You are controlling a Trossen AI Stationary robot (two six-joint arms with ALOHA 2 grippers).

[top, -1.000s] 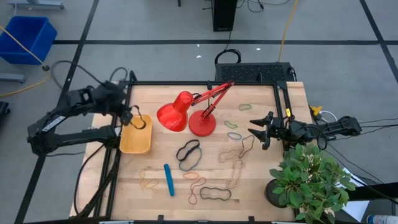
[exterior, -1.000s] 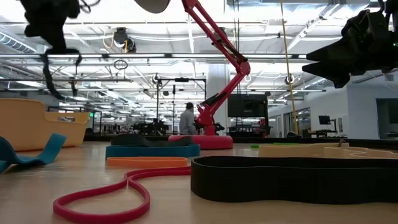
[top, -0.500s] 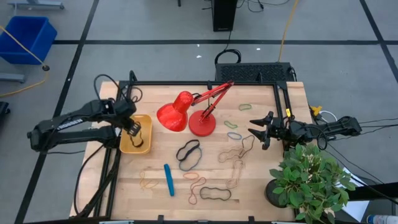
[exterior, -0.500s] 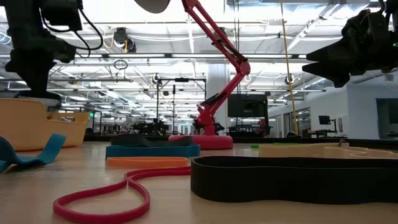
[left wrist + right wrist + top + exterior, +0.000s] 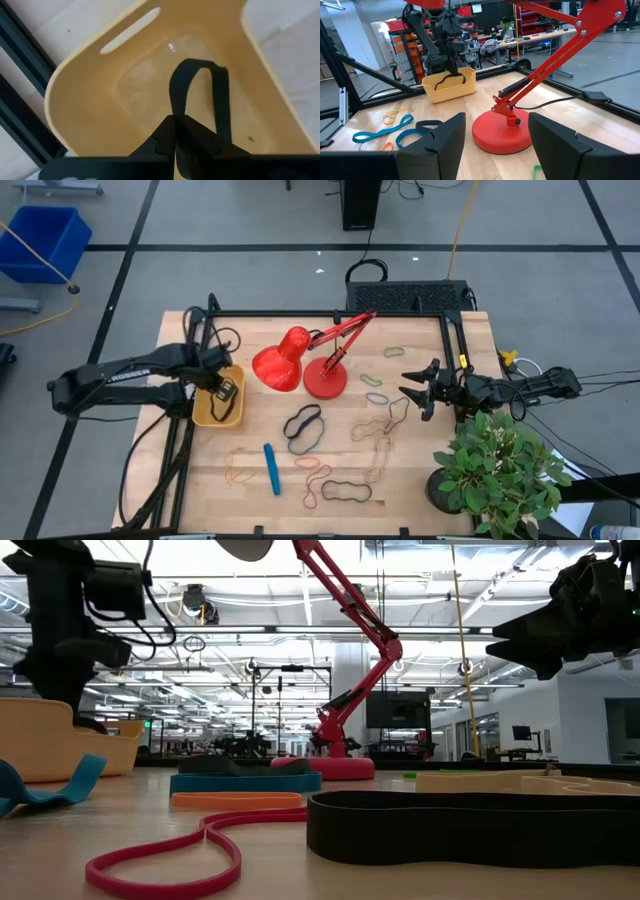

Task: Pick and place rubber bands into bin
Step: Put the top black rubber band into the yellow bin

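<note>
The bin [image 5: 205, 412], a yellow-orange tub, stands at the table's left edge. My left gripper [image 5: 222, 388] points down into it, shut on a black rubber band [image 5: 200, 65]. In the right wrist view the band [image 5: 451, 77] curves below the fingers inside the bin [image 5: 449, 89]. More rubber bands lie flat on the wood: a black and grey pair [image 5: 303, 427], tan ones [image 5: 378, 425], an orange one [image 5: 316, 485], a black one [image 5: 346, 491] and a green one [image 5: 394, 351]. My right gripper [image 5: 420, 392] waits open at the right, holding nothing. My left gripper pinches the black band between its two fingertips [image 5: 165, 131], from above, pointing down. One strand runs out from between the tips; the other passes behind a finger. The loop bows out below them inside the bin, slack. Whether it rests on the bin's floor I cannot tell.
A red desk lamp [image 5: 305, 365] stands at mid-table, right of the bin. A blue rubber band lies near the front edge. A potted plant [image 5: 500, 470] fills the front right corner. Black frame rails [image 5: 180, 440] run along the left side.
My left gripper has come down from above the bin into it, and its wrist has rolled a little. The black band, which hung over the bin, now sits inside its walls.
</note>
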